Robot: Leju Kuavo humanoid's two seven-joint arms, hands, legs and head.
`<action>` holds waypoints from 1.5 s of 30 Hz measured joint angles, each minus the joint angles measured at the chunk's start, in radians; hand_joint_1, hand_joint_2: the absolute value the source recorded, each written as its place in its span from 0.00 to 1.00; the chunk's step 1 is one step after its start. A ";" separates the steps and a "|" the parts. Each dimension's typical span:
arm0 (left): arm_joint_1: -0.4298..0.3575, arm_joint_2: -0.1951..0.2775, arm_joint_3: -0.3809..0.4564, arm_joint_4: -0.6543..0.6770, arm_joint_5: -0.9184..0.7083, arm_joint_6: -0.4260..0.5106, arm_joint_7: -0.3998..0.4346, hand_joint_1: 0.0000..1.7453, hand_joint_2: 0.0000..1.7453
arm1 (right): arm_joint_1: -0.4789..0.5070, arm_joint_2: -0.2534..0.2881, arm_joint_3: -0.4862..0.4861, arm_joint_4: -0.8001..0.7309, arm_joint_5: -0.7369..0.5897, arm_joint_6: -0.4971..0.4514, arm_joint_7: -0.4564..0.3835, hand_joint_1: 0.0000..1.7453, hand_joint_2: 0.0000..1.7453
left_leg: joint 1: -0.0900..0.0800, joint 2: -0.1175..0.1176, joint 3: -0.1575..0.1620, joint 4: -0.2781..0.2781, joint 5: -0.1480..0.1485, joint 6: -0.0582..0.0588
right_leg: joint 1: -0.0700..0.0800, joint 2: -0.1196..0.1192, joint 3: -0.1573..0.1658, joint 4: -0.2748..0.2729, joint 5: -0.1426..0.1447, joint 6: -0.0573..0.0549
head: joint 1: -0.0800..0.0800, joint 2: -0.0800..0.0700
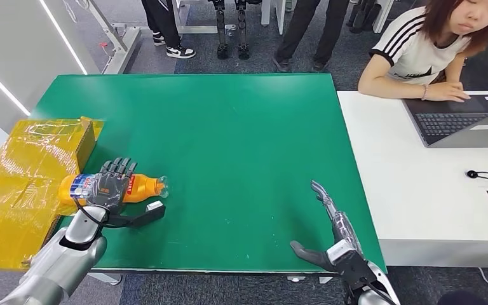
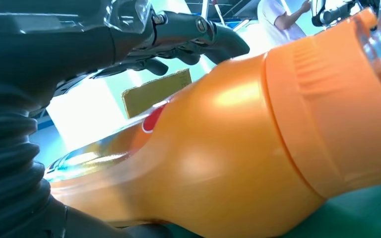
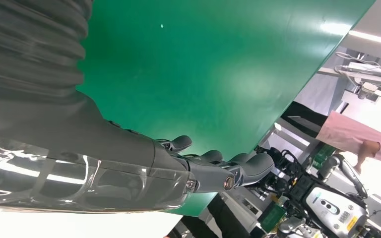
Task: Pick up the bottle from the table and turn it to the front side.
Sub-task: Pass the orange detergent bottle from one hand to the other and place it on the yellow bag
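Grasp step: your left hand [image 1: 110, 185] lies over the orange bottle [image 1: 141, 186], lying flat near the table's [image 1: 241, 127] left edge; I can't tell if it's clamped. Right hand [image 1: 332, 236] empty, fingers spread. Next: confirm grip, lift, rotate.

- The left arm comes in from the lower left of the head view; its left robot hand [image 1: 110, 188] lies palm-down with fingers draped forward and the thumb under the bottle.
- The right arm rises from the lower right; the right robot hand [image 1: 332, 232] is flat, fingers straight, thumb splayed left, holding nothing.
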 joint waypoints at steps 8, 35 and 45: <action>0.005 -0.007 0.016 -0.002 0.009 0.011 -0.007 0.00 1.00 | 0.000 0.000 0.000 0.000 0.000 0.000 0.000 0.00 1.00 | 0.000 0.000 0.000 0.000 0.000 0.000 | 0.000 0.000 0.000 0.000 0.000 0.000 | 0.000 0.000; 0.410 -0.531 0.444 -0.886 0.546 0.277 -0.605 0.00 1.00 | 0.014 0.107 0.049 0.040 -0.060 -0.040 0.013 0.00 1.00 | 0.000 0.001 -0.001 0.000 -0.003 0.004 | 0.000 0.000 0.000 -0.002 -0.001 0.001 | 0.000 0.000; 0.418 -0.473 0.261 -0.809 0.932 0.182 -0.565 0.00 1.00 | 0.030 0.108 0.039 0.016 -0.097 -0.054 -0.006 0.00 1.00 | -0.001 0.001 -0.001 0.001 -0.003 0.004 | 0.000 0.000 -0.001 -0.003 -0.001 0.002 | 0.000 0.000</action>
